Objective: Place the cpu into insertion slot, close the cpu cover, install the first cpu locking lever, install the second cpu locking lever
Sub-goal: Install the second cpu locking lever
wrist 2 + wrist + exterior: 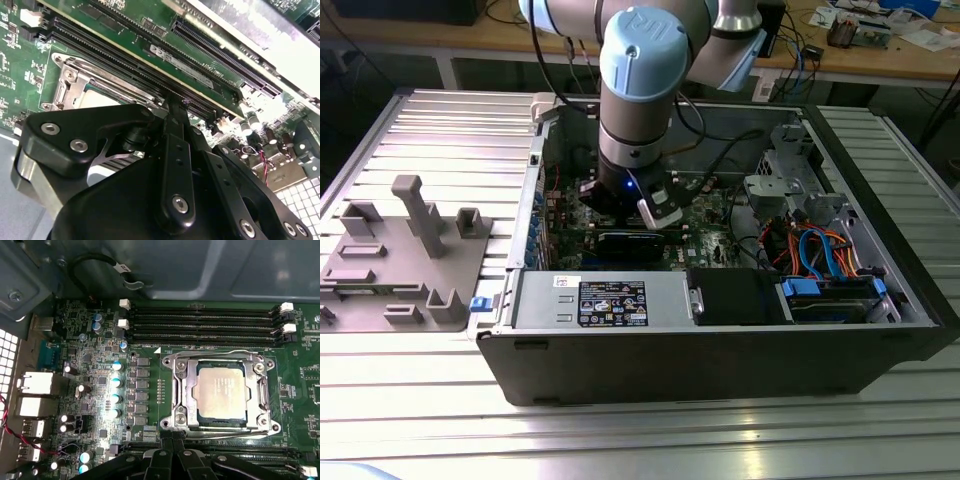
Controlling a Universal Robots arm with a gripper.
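Observation:
In the first wrist view the cpu (221, 392), a silvery square chip, lies flat in the insertion slot (220, 424) on the green board. The cpu cover (186, 390), a silvery frame, lies down around the chip. Thin lever rods run along two sides of the socket (215, 351); I cannot tell whether they are latched. My gripper (172, 441) hovers beside the socket's edge nearest the memory slots, its black fingers together with nothing visible between them. The second wrist view shows the gripper (175, 102) next to the cover (70, 82). In the exterior view the gripper (632, 207) is down inside the computer case.
Black memory slots (205, 322) flank the socket on two sides. Capacitors (116, 382) and rear ports (37, 385) stand beside it. The case holds a power supply (605, 300) and blue cables (820, 255). A grey fixture plate (400, 260) lies at the exterior view's left.

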